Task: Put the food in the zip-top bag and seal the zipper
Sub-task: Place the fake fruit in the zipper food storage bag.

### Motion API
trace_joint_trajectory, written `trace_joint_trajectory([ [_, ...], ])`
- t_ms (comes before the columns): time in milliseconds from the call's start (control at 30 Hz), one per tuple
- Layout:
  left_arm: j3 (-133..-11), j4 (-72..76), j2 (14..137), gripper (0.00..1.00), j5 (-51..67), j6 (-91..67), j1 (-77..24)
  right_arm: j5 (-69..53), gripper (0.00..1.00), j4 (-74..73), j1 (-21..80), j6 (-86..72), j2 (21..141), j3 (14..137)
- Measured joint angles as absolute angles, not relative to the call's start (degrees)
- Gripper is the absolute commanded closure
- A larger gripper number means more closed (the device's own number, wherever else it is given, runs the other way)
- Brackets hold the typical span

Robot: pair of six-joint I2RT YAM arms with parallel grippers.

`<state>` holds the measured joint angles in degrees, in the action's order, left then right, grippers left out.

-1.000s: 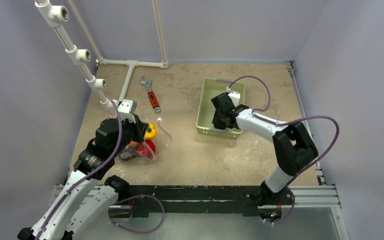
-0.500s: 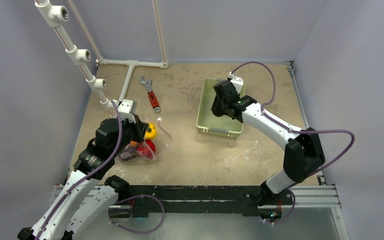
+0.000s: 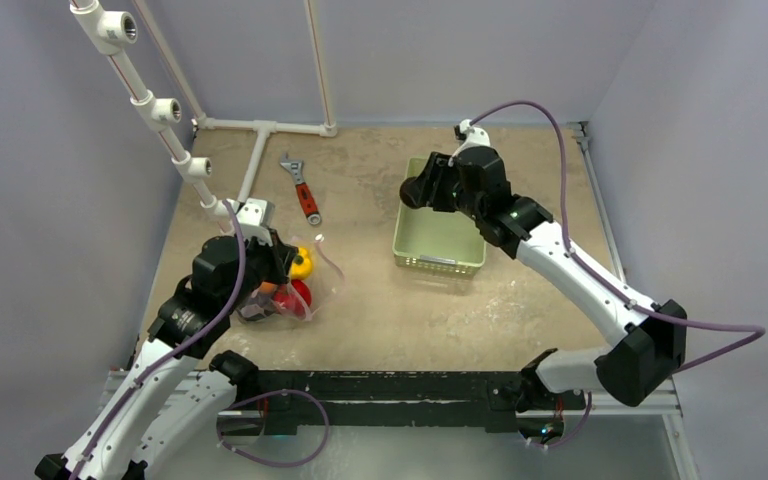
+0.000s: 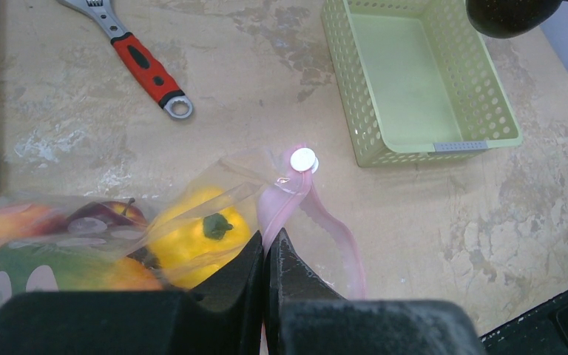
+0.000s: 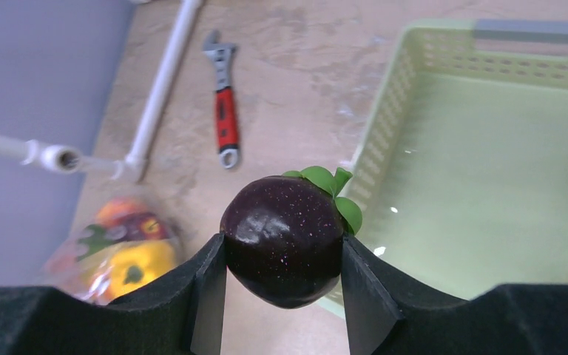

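Observation:
The clear zip-top bag (image 3: 295, 285) lies at the left of the table with a yellow pepper (image 4: 196, 237), a red fruit (image 4: 103, 214) and orange pieces inside. Its pink zipper strip (image 4: 296, 203) hangs in a loop from my left gripper. My left gripper (image 4: 266, 255) is shut on the pink strip at the bag's mouth. My right gripper (image 5: 282, 255) is shut on a dark round fruit (image 5: 285, 240) with green leaves and holds it in the air over the left edge of the green basket (image 3: 438, 235). The dark fruit also shows in the top view (image 3: 412, 192).
A red-handled wrench (image 3: 303, 190) lies at the back between bag and basket. White pipes (image 3: 255, 150) run along the back left. The pale green mesh basket (image 5: 488, 170) holds nothing that I can see. Grey walls close in three sides.
My right arm has lifted out of the basket and moved back and left with the dark round fruit in its jaws. The left arm and the bag have not moved.

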<state>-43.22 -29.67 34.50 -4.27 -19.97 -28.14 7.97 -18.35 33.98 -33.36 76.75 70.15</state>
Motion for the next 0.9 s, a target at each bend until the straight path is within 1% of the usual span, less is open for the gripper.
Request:
trace_joint_trajectory([
  [200,-43.2,-29.7,34.6,1.00,-4.3,-20.0,-28.1,0.0,0.98,-13.8,37.0,-31.5,75.2,69.4],
  [400,-43.2,-29.7,34.6,1.00,-4.3,-20.0,-28.1,-4.0,0.99,-10.8,44.9,-30.0,75.3,69.1],
  [633,-43.2,-29.7,34.6,1.00,-4.3,-20.0,-28.1,-6.0,0.99,-8.7,53.5,-28.6,77.9,69.0],
  [900,-43.2,-29.7,34.6,1.00,-4.3,-20.0,-28.1,-6.0,0.97,-7.7,57.6,-28.3,83.4,69.0],
])
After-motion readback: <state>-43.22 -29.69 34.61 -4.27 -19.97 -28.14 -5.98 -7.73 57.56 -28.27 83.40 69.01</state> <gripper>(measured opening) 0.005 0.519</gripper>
